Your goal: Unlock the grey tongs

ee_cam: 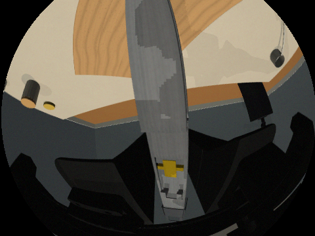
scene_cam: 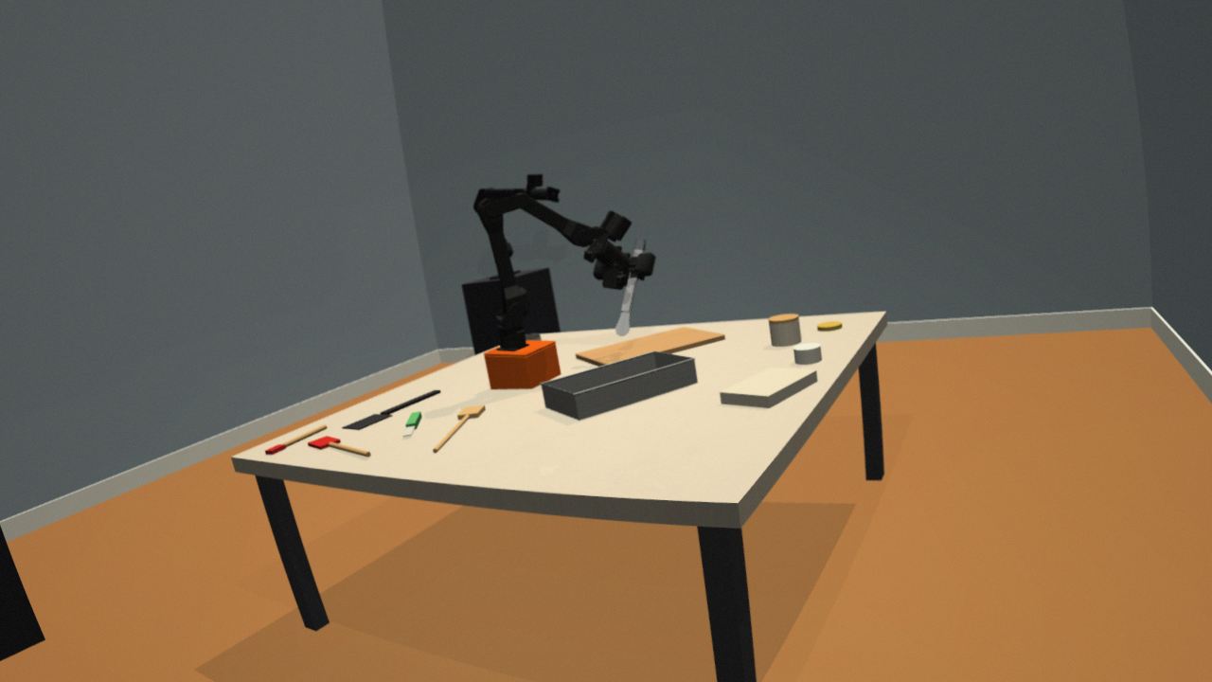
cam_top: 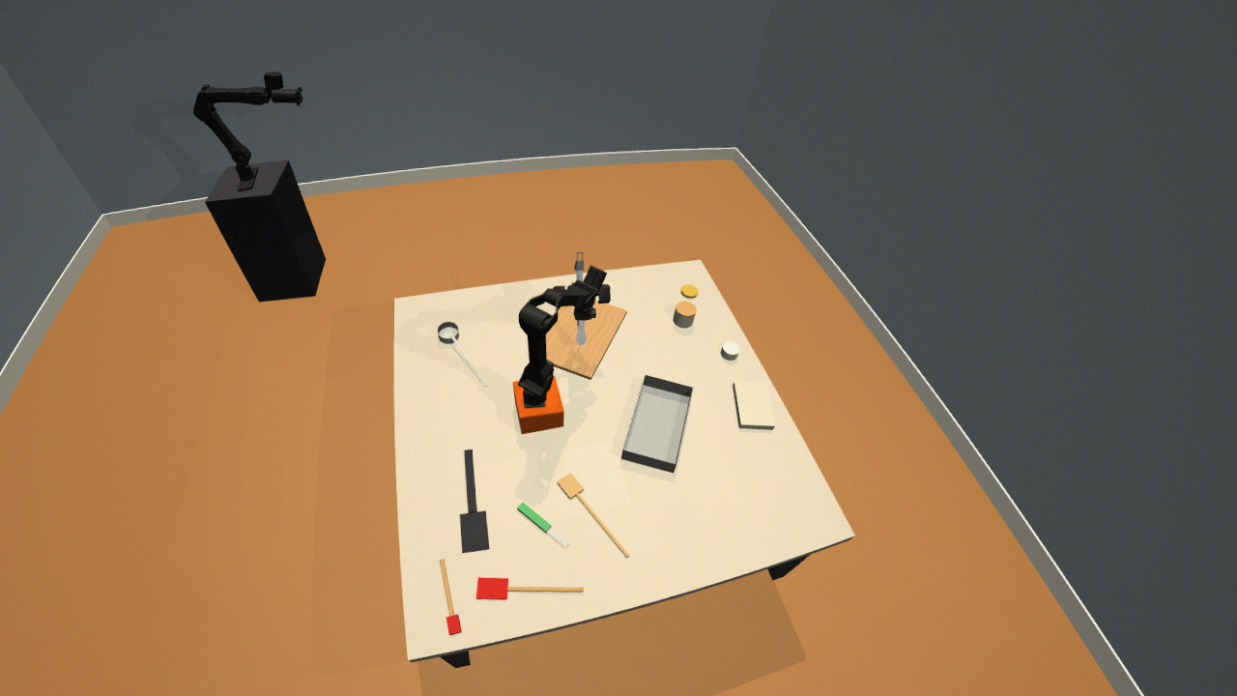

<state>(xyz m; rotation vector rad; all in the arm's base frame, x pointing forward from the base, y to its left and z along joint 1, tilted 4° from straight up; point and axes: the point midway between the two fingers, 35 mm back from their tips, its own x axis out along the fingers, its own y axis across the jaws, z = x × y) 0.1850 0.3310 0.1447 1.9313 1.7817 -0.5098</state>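
Tongs of grey metal, long and slender (scene_cam: 628,292), hang in the air above the rectangular wooden board (scene_cam: 650,344), tips pointing down toward it and apart from its surface. Our black parallel-jaw gripper (scene_cam: 631,267) is pinching them near the hinge end, jaws pressed onto the two arms just below the small yellow lock piece (ee_cam: 170,168) seen in the wrist view.

We judge them stiff and fairly light: a thin sprung tool that keeps its line when held by one end, with no sag visible. The smooth grey arms look slippery, and with the long blade hanging below the grip they could pivot or slide between the jaws if we swing quickly. Holding close to the hinge suits the unlocking squeeze, since both arms are caught there and the tips face downward as the lock needs. In the wrist view the arms appear to lie together along their length, so we cannot tell whether the lock has released.

Laying them on the board calls for a slow descent and tilt, because the arms should spring apart once we ease the grip. The dark grey roasting tin (scene_cam: 618,383) stands just beside the board, toward the front of the desk (scene_cam: 644,475), with nothing across it.
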